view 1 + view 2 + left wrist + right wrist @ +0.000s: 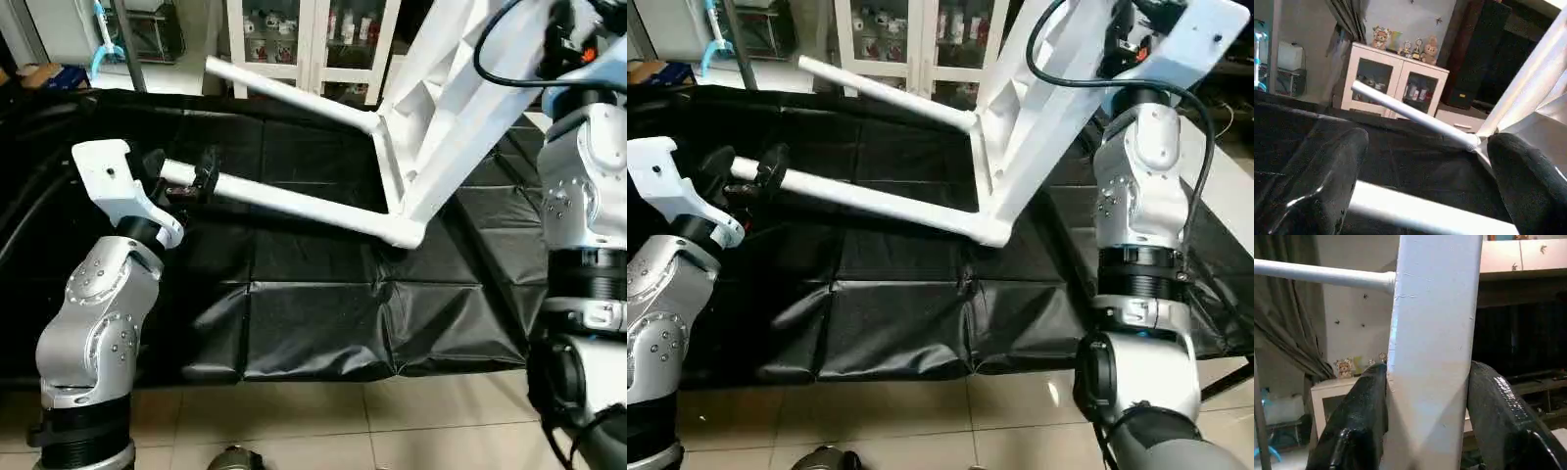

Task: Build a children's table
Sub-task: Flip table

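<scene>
Right wrist view: right gripper (1427,423) clamped the tabletop (1432,333) edge.
Left gripper (181,174): spread wide around a leg (294,203).
Handling: probably light, rigid, slippery plastic.

The tabletop (460,108) is cut off above the cabinet (313,39); the cabinet's small items are too small to tell, and its upper part is cropped.

White table top (460,108) stands tilted on edge, two legs (294,201) socketed.
</scene>
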You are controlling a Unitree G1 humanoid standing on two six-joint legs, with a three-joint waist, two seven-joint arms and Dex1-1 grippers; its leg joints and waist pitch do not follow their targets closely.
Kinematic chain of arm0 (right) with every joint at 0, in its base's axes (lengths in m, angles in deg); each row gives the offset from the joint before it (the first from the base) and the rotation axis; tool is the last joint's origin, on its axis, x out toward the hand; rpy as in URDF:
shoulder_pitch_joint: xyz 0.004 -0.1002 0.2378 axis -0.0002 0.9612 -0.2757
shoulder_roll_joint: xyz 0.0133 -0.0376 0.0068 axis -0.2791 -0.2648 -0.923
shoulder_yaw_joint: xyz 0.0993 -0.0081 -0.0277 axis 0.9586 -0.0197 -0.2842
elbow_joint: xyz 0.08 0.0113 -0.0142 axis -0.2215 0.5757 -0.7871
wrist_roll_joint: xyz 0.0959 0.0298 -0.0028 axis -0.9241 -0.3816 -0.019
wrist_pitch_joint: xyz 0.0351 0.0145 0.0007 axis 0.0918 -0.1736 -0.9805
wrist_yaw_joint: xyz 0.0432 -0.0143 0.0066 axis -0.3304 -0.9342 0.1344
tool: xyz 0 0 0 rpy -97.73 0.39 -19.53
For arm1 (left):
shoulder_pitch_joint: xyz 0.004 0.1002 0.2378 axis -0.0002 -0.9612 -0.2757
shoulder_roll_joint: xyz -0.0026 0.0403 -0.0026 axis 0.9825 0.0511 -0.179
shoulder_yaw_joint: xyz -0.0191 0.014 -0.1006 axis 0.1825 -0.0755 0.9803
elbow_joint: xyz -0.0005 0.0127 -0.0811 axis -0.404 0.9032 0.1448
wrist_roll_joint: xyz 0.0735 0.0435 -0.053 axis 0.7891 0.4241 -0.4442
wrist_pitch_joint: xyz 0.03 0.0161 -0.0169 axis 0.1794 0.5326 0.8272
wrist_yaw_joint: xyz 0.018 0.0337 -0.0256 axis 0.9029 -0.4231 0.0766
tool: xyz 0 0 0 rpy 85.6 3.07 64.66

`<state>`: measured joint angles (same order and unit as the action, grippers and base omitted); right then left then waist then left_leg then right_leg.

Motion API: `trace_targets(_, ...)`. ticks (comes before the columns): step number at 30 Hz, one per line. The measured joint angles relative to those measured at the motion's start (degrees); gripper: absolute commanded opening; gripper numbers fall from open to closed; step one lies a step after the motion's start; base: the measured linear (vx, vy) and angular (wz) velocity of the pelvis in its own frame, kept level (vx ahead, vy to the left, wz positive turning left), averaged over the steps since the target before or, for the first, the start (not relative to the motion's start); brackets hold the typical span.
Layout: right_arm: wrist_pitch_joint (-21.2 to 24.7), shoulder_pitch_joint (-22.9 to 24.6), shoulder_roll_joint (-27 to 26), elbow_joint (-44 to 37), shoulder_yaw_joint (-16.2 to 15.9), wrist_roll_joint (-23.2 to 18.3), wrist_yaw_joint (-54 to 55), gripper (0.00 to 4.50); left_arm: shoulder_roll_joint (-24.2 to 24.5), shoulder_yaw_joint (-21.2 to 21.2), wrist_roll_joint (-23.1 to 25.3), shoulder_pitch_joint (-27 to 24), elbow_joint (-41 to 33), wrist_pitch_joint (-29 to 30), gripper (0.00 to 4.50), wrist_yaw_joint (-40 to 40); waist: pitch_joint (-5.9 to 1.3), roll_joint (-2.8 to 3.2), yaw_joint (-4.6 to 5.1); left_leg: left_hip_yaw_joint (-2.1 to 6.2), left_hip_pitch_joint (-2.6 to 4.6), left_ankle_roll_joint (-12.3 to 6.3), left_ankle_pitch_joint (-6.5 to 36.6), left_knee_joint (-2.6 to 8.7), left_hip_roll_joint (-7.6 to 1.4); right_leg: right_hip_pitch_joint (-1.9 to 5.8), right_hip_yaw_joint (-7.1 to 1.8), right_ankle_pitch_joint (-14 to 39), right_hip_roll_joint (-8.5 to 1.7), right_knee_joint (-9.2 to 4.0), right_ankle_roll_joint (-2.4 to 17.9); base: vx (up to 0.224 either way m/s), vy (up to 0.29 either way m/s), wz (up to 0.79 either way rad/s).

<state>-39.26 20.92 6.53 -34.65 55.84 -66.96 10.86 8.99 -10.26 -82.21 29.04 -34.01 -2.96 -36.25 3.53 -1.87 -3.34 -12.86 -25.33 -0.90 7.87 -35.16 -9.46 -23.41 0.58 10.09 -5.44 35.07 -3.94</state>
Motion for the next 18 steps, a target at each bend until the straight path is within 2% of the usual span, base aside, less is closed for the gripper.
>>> trace_targets(5, 0.1, -1.3, 1.5, 2.6, -0.2, -0.4, -4.5, 1.98, 0.9, -0.5, 0.6, 0.0, 0.0, -1.0, 4.34, -0.6, 0.0, -0.03, 0.15, 0.0, 0.0, 0.0, 0.0, -0.02, -0.02, -0.03, 0.0, -0.1, -0.01, 0.05, 0.1, 0.0, 0.0, 0.0)
trace_targets(10, 3.1, -3.9, 4.1, 5.5, -1.6, -0.7, -11.4, 1.97, 1.3, -0.6, 1.4, 0.2, 0.0, -1.0, 4.34, -0.9, -0.01, -0.22, 0.68, 0.02, 0.0, 0.0, 0.0, -0.06, -0.12, 0.06, 0.07, -0.2, 0.0, 0.1, 0.2, 0.0, 0.0, 0.0)
trace_targets(13, 3.0, -6.3, 5.2, 8.8, -3.1, 0.6, -11.5, 1.94, 1.6, -0.7, 1.6, 0.5, 0.0, -1.0, 4.34, -1.3, 0.0, -0.3, 0.89, 0.02, 0.0, 0.01, 0.0, -0.13, -0.19, -0.05, 0.11, -0.2, 0.01, 0.18, 0.3, 0.0, 0.0, 0.0)
trace_targets(18, 3.0, -6.4, 5.3, 9.1, -3.3, 1.8, -11.2, 1.86, 1.8, -0.9, 1.8, 0.5, 0.0, -1.0, 4.34, -1.5, -0.01, -0.55, 0.76, 0.0, 0.0, 0.01, 0.0, -0.14, -0.2, -0.19, 0.09, -0.2, 0.02, 0.17, 0.3, 0.0, 0.0, 0.0)
